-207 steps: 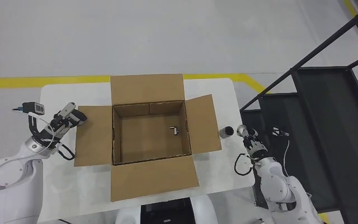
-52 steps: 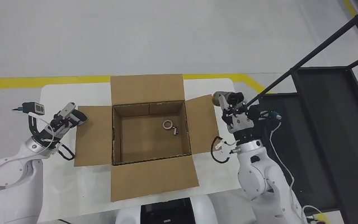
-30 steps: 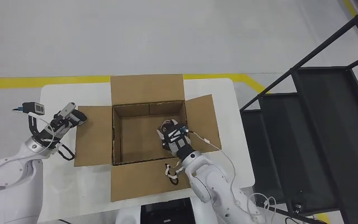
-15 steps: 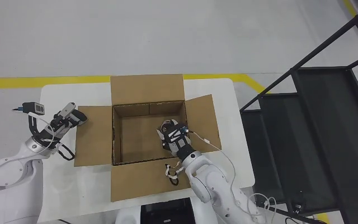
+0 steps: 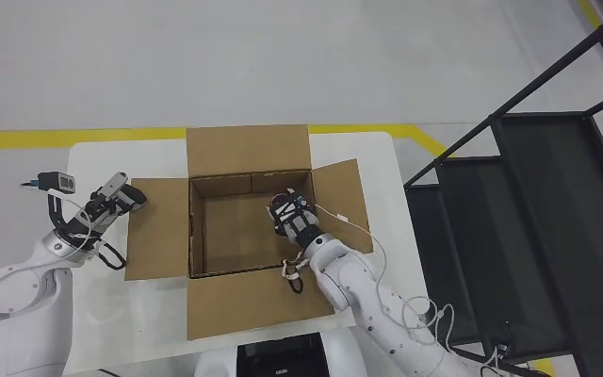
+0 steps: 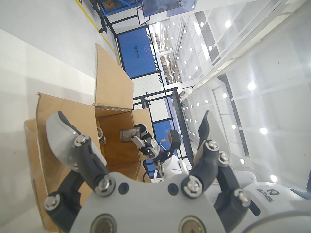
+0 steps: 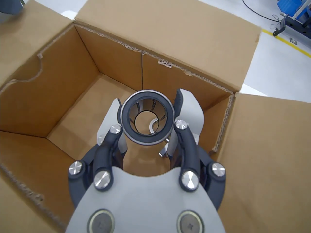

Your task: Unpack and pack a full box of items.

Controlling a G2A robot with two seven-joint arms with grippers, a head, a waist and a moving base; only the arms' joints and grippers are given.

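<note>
Right gripper (image 7: 148, 111) clamping sleeve (image 7: 124, 120), seemingly over box (image 7: 116, 61)

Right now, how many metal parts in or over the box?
3: cylinder in the right gripper over the box, ring and small bracket on its floor. More may hide beneath the gripper.
</note>
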